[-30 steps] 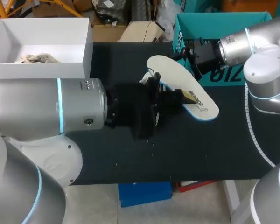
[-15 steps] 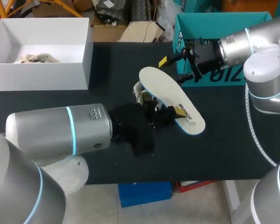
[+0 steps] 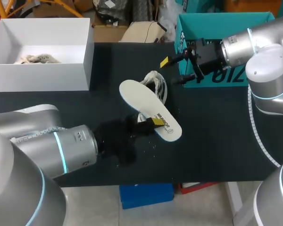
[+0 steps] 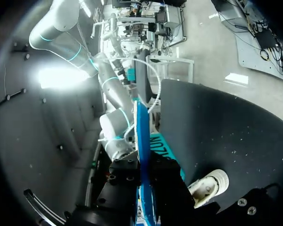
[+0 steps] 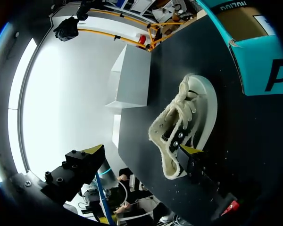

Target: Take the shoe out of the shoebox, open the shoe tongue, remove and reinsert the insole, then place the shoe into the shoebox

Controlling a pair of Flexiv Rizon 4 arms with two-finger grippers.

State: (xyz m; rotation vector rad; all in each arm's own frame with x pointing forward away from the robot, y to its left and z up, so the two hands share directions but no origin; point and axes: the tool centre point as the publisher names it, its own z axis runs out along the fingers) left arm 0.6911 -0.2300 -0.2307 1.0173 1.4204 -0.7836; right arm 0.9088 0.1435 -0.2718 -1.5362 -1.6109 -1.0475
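Insole (image 3: 142, 100): white, blue-edged, out of the shoe; pinched at its printed end by the left gripper (image 3: 152, 123), held over the worktop (image 3: 217, 136). Likely light, thin and floppy; best held near one end. Shoe (image 3: 156, 84): pale, laced, on the worktop just behind the insole; soft upper, firmer sole, best taken at the collar. Right gripper (image 3: 177, 70): jaws wide, empty, near the shoe
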